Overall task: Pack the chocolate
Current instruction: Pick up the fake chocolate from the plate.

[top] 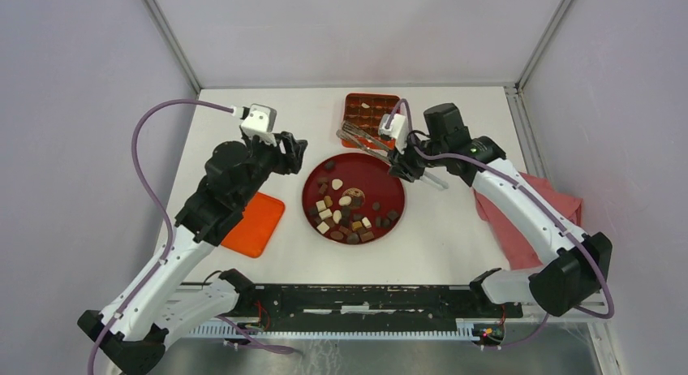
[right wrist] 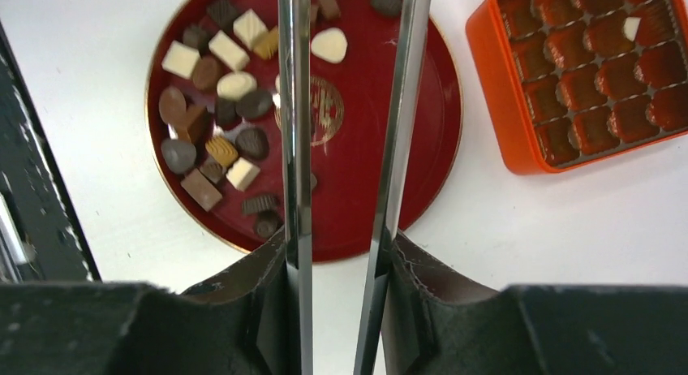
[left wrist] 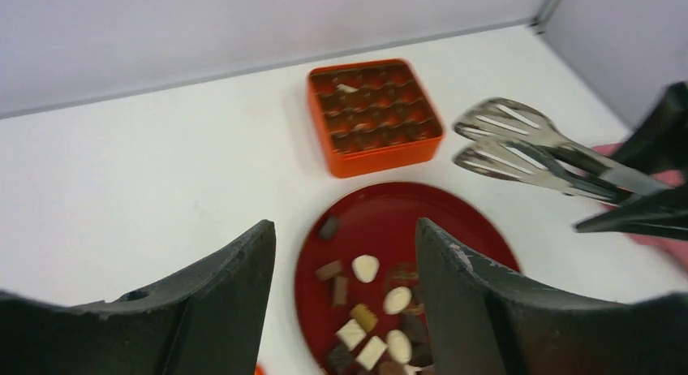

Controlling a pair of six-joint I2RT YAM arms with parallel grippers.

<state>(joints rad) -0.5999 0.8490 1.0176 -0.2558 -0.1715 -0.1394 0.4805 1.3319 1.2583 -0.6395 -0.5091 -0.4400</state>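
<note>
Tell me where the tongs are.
In the top view, the tongs are in the right gripper, right of centre, tips between the orange box and the red plate.

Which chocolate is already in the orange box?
The small cream-white piece in the square orange gridded box; all other chocolates lie on the round red plate.

A white table is carrying everything. A round red plate is sitting near its middle, with a tan emblem showing at the plate's centre. Just behind the plate, a square orange box with gridded compartments is lying flat by the far edge. Metal tongs are hanging in the air with their slotted tips a little apart, close to the box's near side and the plate's far rim. A flat orange lid is lying left of the plate. A pink cloth is lying crumpled at the right edge.
</note>
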